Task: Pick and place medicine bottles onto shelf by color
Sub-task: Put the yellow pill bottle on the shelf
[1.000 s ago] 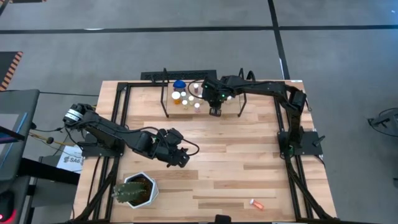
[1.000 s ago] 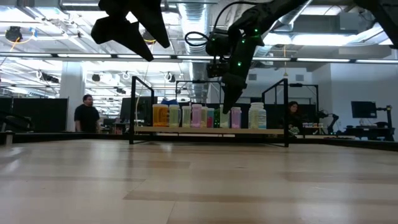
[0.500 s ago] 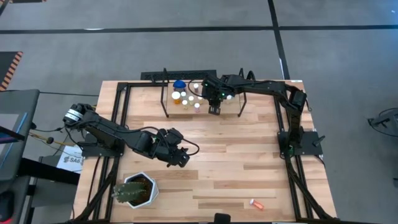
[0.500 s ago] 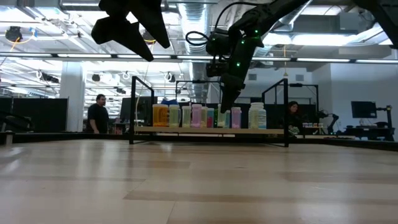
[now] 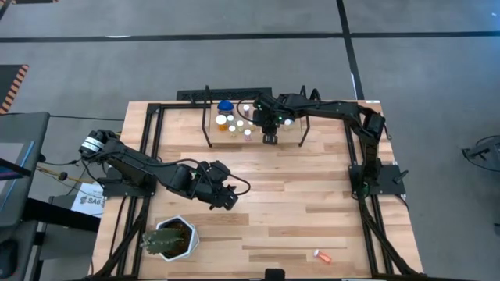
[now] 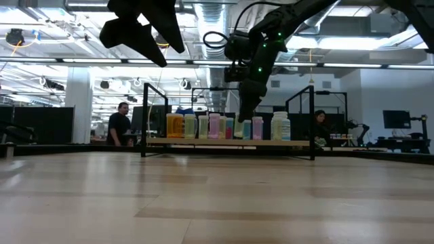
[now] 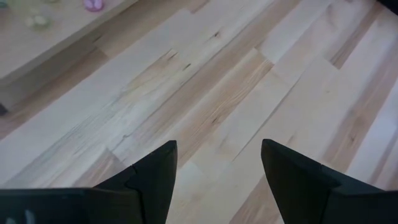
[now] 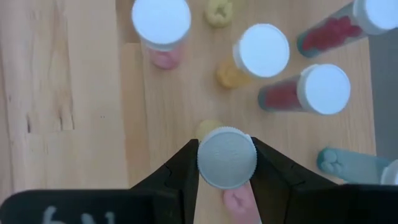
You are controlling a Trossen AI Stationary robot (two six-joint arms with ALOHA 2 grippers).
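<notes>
Grey floor all around the light-wood table (image 5: 258, 195) in the high view, and most of the tabletop is sitting bare, so there's loads of open room in the middle. The shelf (image 5: 289, 133) is running along the far edge, with the medicine bottles (image 5: 234, 121) spread along most of its length. The right gripper (image 5: 269, 136) is hanging right over the shelf next to the bottles; half a second back it sat about the same spot, just rotated a touch. The left gripper (image 5: 226, 199) is idling over the table's left-middle and hasn't budged. A plant in a white pot (image 5: 169, 239) is sitting near the front left, and one stray orange bottle (image 5: 322, 255) is lying near the front edge, well apart from everything.

Low view: the bottles (image 6: 224, 127) are standing in a row on the shelf (image 6: 227, 141), the right gripper (image 6: 243, 116) dipping down among them. A person (image 6: 122, 127) in the room behind has walked further right than before.

Left wrist view: fingers (image 7: 155, 177) are spread apart over bare wood, holding nothing.

Right wrist view: the fingers (image 8: 186, 168) are clamping a white-capped bottle (image 8: 226, 157) just above the shelf board, other capped bottles (image 8: 264, 51) close by.

Some lettering shows on a white paper left of the table and on the right gripper.
</notes>
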